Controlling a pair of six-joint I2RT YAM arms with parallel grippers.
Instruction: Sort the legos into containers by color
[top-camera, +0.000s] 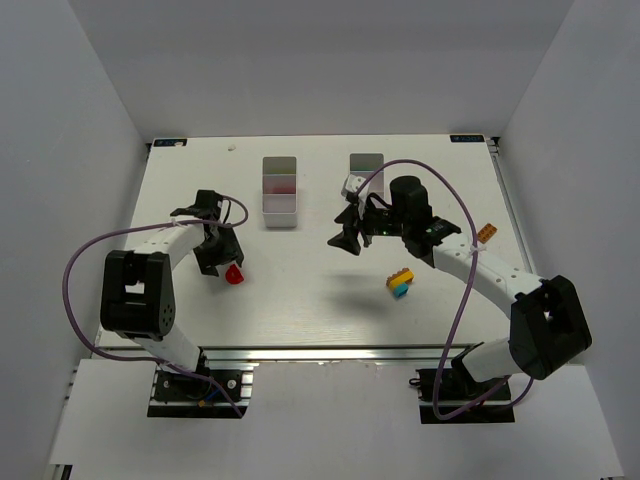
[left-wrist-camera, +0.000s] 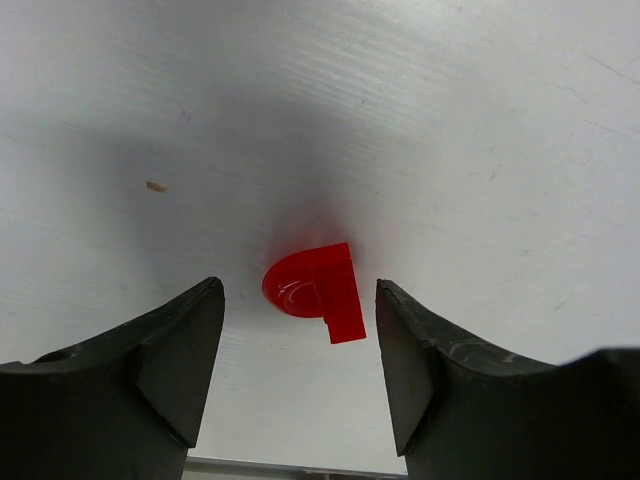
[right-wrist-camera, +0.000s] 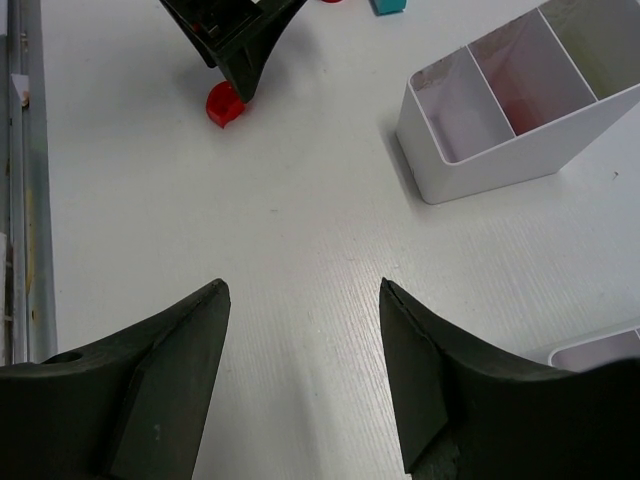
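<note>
A rounded red lego (left-wrist-camera: 315, 285) lies on the white table just beyond and between my left gripper's (left-wrist-camera: 300, 292) open fingertips. In the top view it (top-camera: 234, 274) sits at the gripper's (top-camera: 216, 256) right side. My right gripper (top-camera: 348, 238) is open and empty above bare table; its wrist view (right-wrist-camera: 303, 290) shows nothing between the jaws. Two white three-compartment containers stand at the back: the left one (top-camera: 279, 218) with a reddish middle compartment, and the right one (top-camera: 367, 160), partly hidden by my right arm. A yellow, blue and orange lego cluster (top-camera: 400, 283) lies centre right.
An orange lego (top-camera: 486, 232) lies near the right edge. The right wrist view shows the left container (right-wrist-camera: 480, 170), the left gripper (right-wrist-camera: 235, 40) over the red lego (right-wrist-camera: 222, 103), and a blue lego (right-wrist-camera: 388, 6) at the top edge. White walls surround the table.
</note>
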